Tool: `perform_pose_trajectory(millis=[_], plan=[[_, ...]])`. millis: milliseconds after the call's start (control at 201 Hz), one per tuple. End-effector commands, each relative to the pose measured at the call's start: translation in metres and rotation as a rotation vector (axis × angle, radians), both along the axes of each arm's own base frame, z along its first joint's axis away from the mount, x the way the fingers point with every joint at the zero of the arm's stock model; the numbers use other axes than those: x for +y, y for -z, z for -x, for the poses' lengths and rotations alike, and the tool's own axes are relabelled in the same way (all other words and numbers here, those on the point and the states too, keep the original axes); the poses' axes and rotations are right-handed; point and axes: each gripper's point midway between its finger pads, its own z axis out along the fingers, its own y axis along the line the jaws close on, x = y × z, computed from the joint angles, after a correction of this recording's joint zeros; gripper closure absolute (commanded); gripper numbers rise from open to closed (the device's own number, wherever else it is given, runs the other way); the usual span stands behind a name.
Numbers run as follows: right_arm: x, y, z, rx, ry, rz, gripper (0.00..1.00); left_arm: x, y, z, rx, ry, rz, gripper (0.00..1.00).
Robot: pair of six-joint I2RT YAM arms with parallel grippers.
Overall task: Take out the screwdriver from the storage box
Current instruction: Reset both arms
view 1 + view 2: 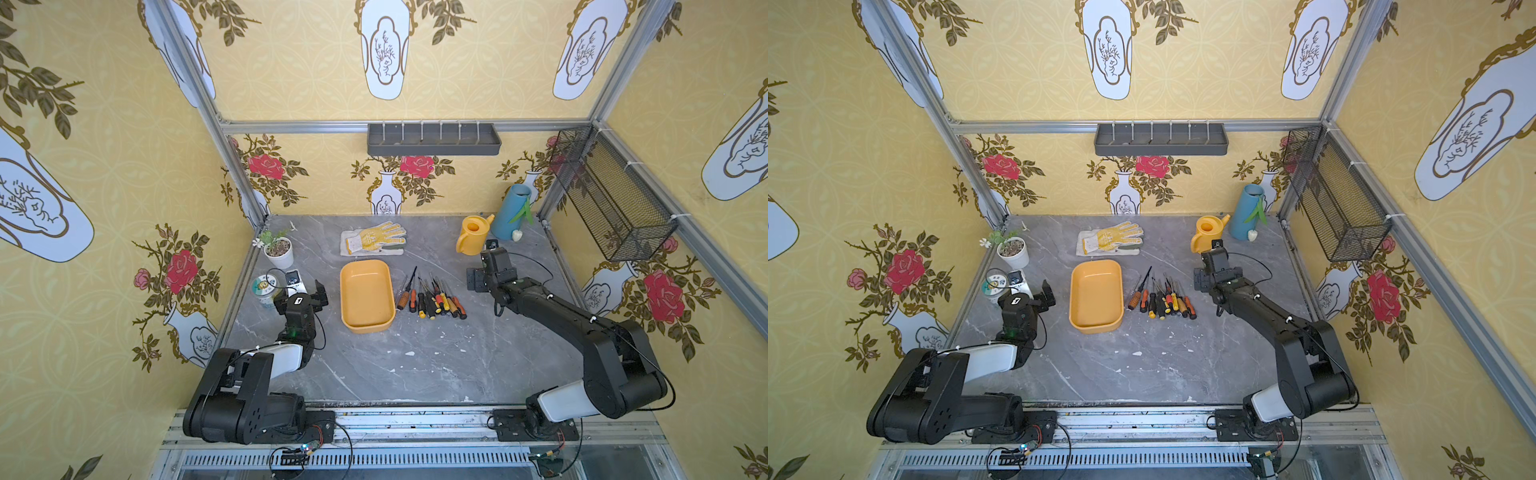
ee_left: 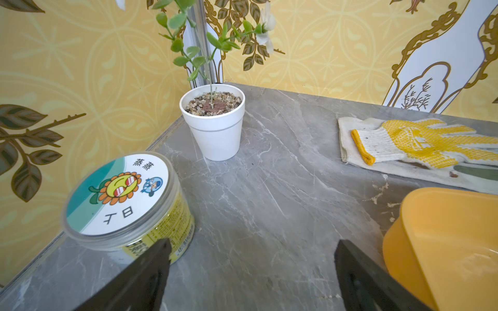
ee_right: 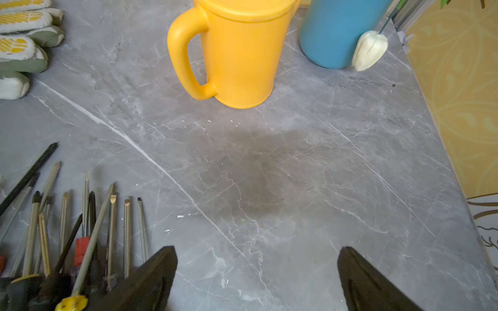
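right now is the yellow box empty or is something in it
Empty. The box shows only a bare yellow floor in both top views; the screwdrivers lie on the table beside it.

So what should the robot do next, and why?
Probably just draw both arms back and stop: the storage box looks empty, the screwdrivers lie beside it on the table, and both sets of jaws stand open, holding nothing.

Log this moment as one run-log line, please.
shallow yellow-orange plastic storage box: empty | orange- and black-handled screwdrivers: in a row on grey marble table beside box | left gripper: open, empty | right gripper: open, empty
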Motion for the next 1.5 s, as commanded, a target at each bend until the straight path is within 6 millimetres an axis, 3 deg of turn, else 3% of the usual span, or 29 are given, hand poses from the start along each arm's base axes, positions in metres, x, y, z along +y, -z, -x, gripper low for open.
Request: perform_pose_trajectory(millis=[0,174,483,827,1026,1165,1349,1499], plan=[[0.007,-0.007,-0.005,-0.018,-0.013,-0.028,0.03,-0.003,-0.002,-0.002,-0.015,0.012,0.021,0.01],[0.013,-0.017,-0.005,-0.029,-0.042,-0.038,0.03,-0.012,0.004,0.003,-0.053,0.074,0.018,0.01],[0.005,-0.023,-0.002,-0.062,-0.051,0.019,0.03,-0.013,0.003,0.002,-0.057,0.077,0.008,0.01],[-0.024,-0.044,0.005,-0.224,-0.012,0.144,0.03,-0.013,0.003,0.002,-0.053,0.076,0.009,0.01],[-0.027,-0.04,0.022,-0.295,-0.05,0.146,0.03,-0.013,0.003,0.002,-0.053,0.076,0.009,0.01],[-0.048,-0.037,0.033,-0.37,0.019,0.114,0.03,-0.013,0.003,0.002,-0.052,0.077,0.008,0.01],[-0.073,-0.016,0.041,-0.387,0.071,-0.004,0.03,-0.013,0.003,0.001,-0.053,0.076,0.009,0.01],[-0.072,-0.003,0.039,-0.39,0.036,-0.039,0.03,-0.013,0.003,0.001,-0.054,0.076,0.01,0.01]])
